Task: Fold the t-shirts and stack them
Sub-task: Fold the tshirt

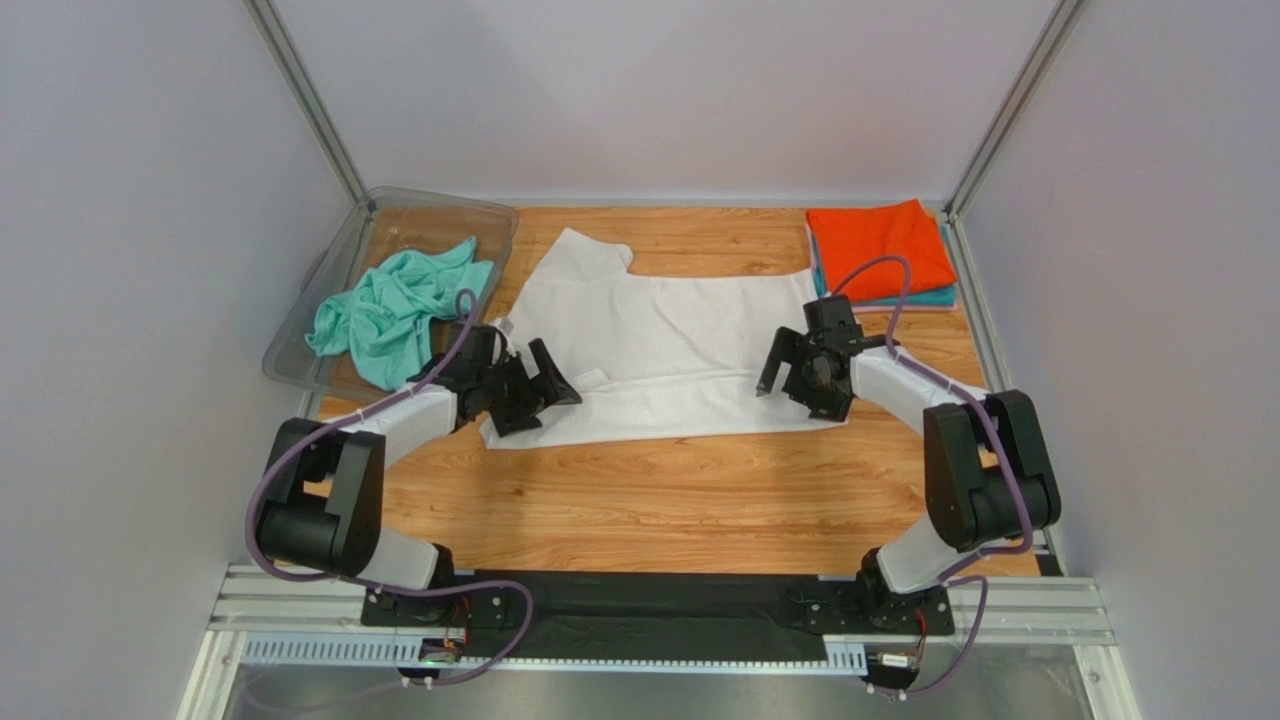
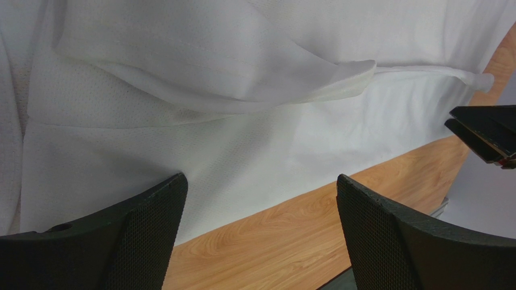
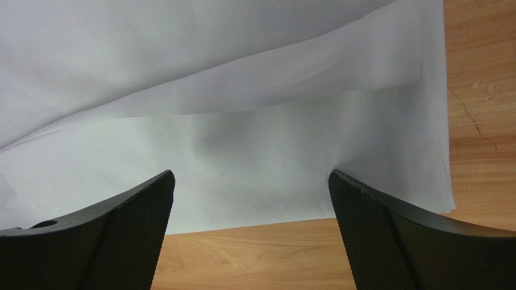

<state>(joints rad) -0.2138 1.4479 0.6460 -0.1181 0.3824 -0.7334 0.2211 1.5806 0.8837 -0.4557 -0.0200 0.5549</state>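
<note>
A mint-green t-shirt (image 1: 398, 308) is lying crumpled in the clear plastic tray (image 1: 323, 285) at far left. The left gripper (image 1: 534, 393) is hovering wide open and empty over the left edge of the white t-shirt (image 1: 676, 353), which is lying spread mid-table (image 1: 676, 495). The right gripper (image 1: 804, 383) is hanging equally open and empty over its right edge. At far right, a folded orange t-shirt (image 1: 882, 248) is resting on a teal t-shirt (image 1: 920, 300).

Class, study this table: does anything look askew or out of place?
The mint-green t-shirt lies crumpled in the clear tray at the far left, unfolded. The white t-shirt is only half folded, one sleeve jutting out.
</note>
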